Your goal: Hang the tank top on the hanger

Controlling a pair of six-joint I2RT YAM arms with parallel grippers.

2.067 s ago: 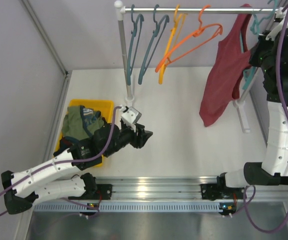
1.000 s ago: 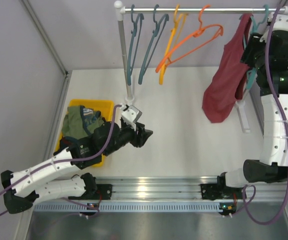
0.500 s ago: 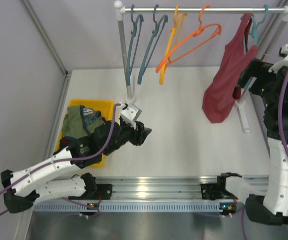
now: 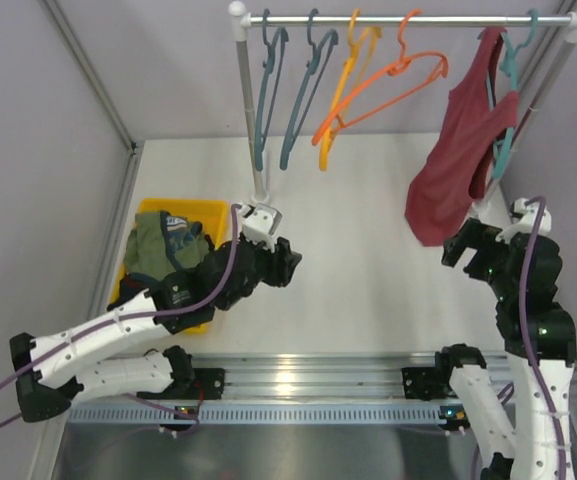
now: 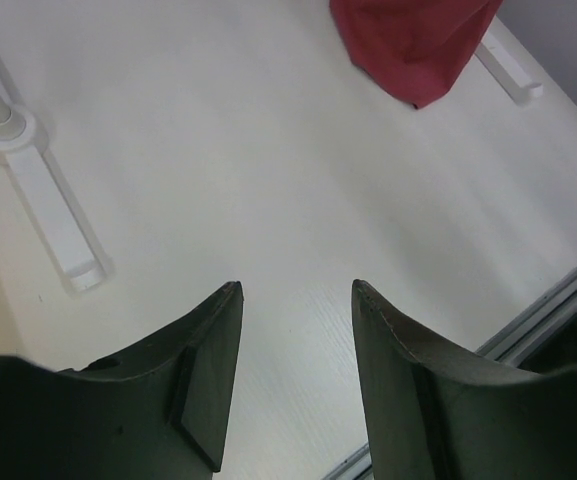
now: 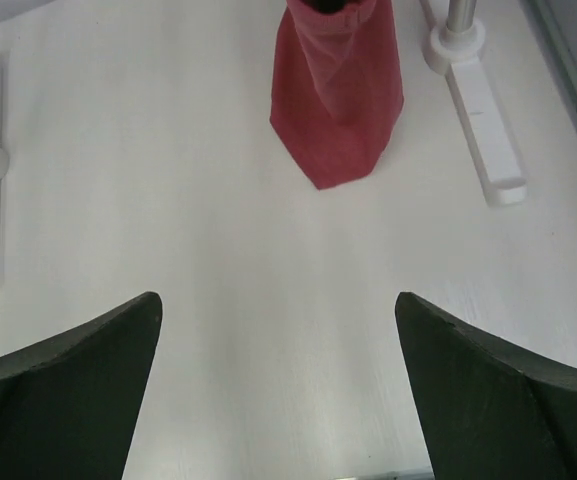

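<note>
The maroon tank top (image 4: pixel 460 160) hangs from the thin teal hanger (image 4: pixel 509 75), hooked at the right end of the rail (image 4: pixel 418 19). Its lower hem droops just above the table. My right gripper (image 4: pixel 453 250) sits below and slightly right of the top, open and empty. From the right wrist view the gripper (image 6: pixel 276 297) has jaws spread wide, with the tank top (image 6: pixel 338 100) ahead. My left gripper (image 4: pixel 290 262) hovers over mid-table, open with nothing in it. The left wrist view shows that gripper (image 5: pixel 296 285) and the top's hem (image 5: pixel 413 40) far off.
A yellow bin (image 4: pixel 183 205) at the left holds an olive garment (image 4: pixel 163 245). Two blue-teal hangers (image 4: pixel 268 90), a yellow hanger (image 4: pixel 340 100) and an orange one (image 4: pixel 388 80) hang on the rail. The rack's post (image 4: pixel 250 110) and white feet (image 6: pixel 478 110) stand on the table.
My right arm came down from the rail and hanger to a good way above the table, and its jaws spread wide. The tank top stays hanging on the hanger. The left arm barely shifted.
</note>
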